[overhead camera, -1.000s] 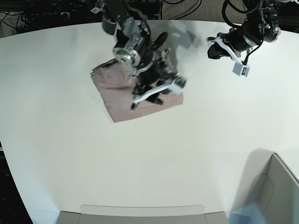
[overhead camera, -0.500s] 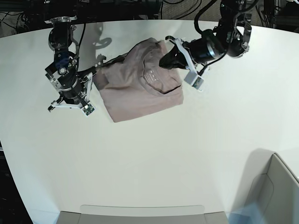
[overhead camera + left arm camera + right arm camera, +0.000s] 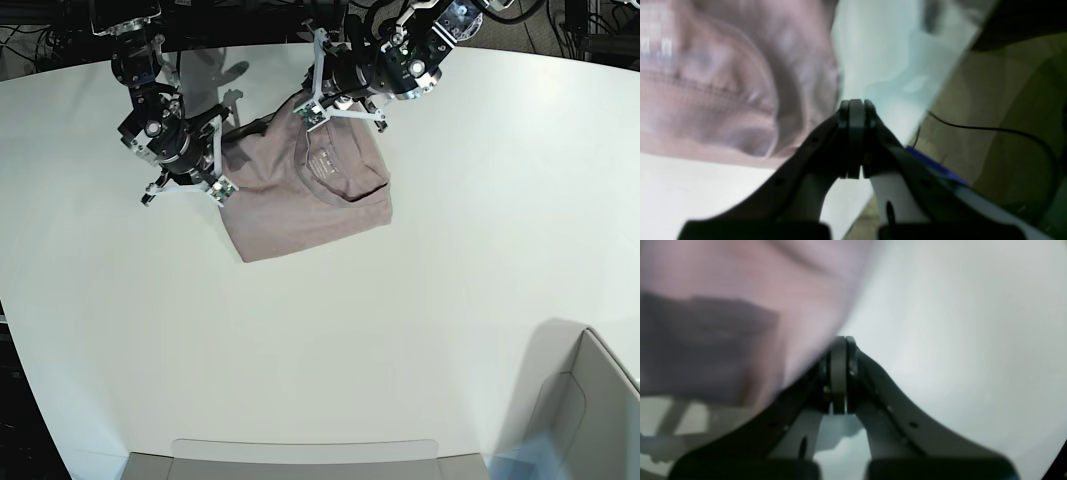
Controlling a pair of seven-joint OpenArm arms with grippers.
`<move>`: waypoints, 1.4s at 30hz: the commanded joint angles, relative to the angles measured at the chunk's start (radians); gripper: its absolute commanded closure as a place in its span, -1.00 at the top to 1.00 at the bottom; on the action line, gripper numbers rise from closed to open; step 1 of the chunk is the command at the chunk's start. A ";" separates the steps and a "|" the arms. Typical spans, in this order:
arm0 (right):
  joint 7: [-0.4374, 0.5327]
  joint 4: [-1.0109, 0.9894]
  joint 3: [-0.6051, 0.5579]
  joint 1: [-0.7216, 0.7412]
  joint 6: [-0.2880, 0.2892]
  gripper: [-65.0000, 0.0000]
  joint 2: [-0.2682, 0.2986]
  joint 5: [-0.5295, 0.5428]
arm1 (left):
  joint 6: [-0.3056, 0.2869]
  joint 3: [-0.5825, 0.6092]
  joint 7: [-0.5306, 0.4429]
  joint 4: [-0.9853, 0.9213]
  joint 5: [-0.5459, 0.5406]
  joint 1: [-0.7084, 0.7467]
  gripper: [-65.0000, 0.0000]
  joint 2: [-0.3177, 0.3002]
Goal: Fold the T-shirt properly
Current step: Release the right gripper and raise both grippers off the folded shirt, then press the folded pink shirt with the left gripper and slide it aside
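Note:
The dusty pink T-shirt point(image 3: 300, 200) lies partly folded on the white table point(image 3: 330, 330), collar and pale label facing up. My left gripper point(image 3: 318, 98) hovers at its far edge. In the left wrist view this gripper point(image 3: 856, 101) is shut with nothing between the fingers, just right of the blurred collar of the T-shirt point(image 3: 723, 83). My right gripper point(image 3: 203, 165) sits at the shirt's left edge. In the right wrist view the gripper point(image 3: 839, 338) is shut, and the T-shirt point(image 3: 740, 290) lies behind its left finger right up to the tip.
A grey bin point(image 3: 585, 410) stands at the near right corner. A pale tray edge point(image 3: 300, 455) runs along the near side. Dark cables and frames point(image 3: 40, 40) lie beyond the far table edge. A black cable point(image 3: 990, 128) hangs off the table in the left wrist view.
My right gripper closed at the shirt's left edge and moved lower. My left arm swung from the shirt's right side to its far edge. The shirt lies about as wide as a second ago.

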 commanded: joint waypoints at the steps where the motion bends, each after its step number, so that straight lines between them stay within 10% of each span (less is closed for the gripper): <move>1: -0.006 0.018 -0.041 -0.006 0.014 -1.00 0.018 0.018 | 0.004 -0.042 0.000 -0.020 -0.004 -0.027 -1.00 0.006; 9: -0.006 0.289 -0.258 -0.113 0.014 -1.00 0.082 0.019 | 0.140 -0.571 0.001 0.023 -0.010 -0.038 -1.00 0.068; 28: -0.006 0.312 0.277 -0.248 0.014 -1.00 0.012 0.019 | 0.128 -0.438 -0.134 0.112 -0.006 0.001 -1.00 0.155; 42: -0.006 0.312 0.282 -0.291 0.014 -1.00 0.007 0.019 | 0.137 -0.507 -0.148 -0.357 -0.004 -0.159 -1.00 0.157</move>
